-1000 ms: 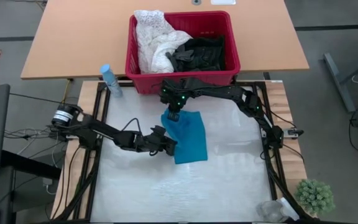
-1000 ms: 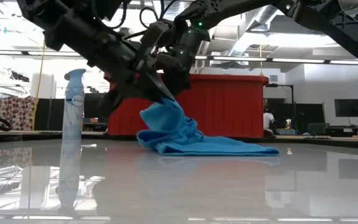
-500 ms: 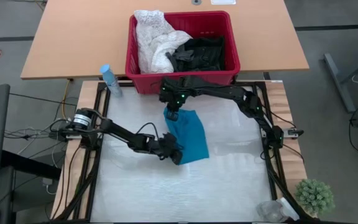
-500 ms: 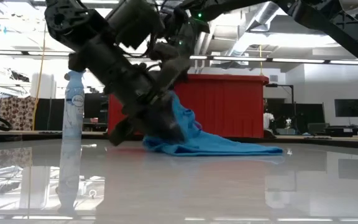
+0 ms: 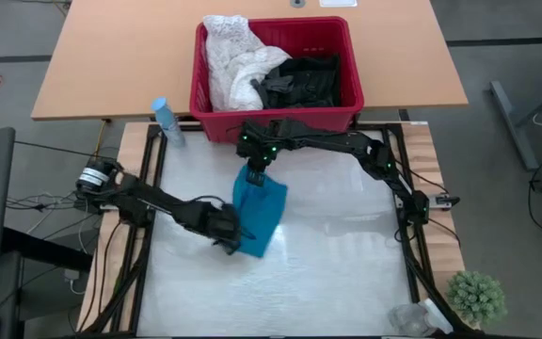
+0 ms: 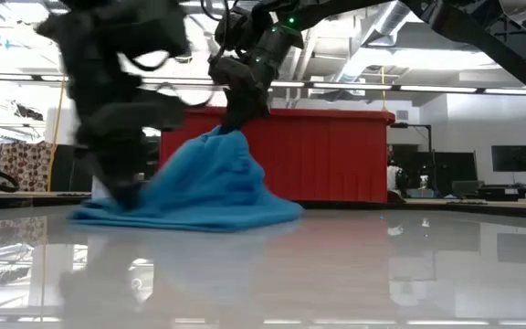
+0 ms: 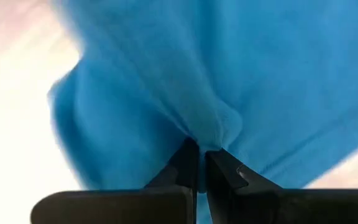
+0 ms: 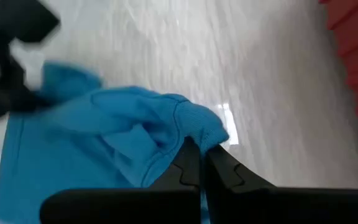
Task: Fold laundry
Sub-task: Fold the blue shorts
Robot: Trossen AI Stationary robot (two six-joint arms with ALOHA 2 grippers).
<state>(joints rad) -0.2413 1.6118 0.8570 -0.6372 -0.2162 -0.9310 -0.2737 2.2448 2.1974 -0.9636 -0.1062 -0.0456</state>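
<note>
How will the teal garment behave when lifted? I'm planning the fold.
Probably floppy: the teal garment drapes in a tent from the right gripper. Likely light, since the right gripper lifts it by a small pinch. It may slide easily on the glossy table.

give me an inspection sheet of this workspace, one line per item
surface: glossy white table top, bare around the cloth.
job's things: small teal soft garment bunched mid-table; white lacy garment and black garments in the red plastic slotted basket.
clutter: pale blue spray bottle by the basket; small green plant at a table corner.
grippers: left end effector shut on the teal garment's near edge, low at the table; right end effector shut on its far edge, lifted.
cables: loose wires beside the left arm's base.
surroundings: wooden desk under the basket; grey floor.
</note>
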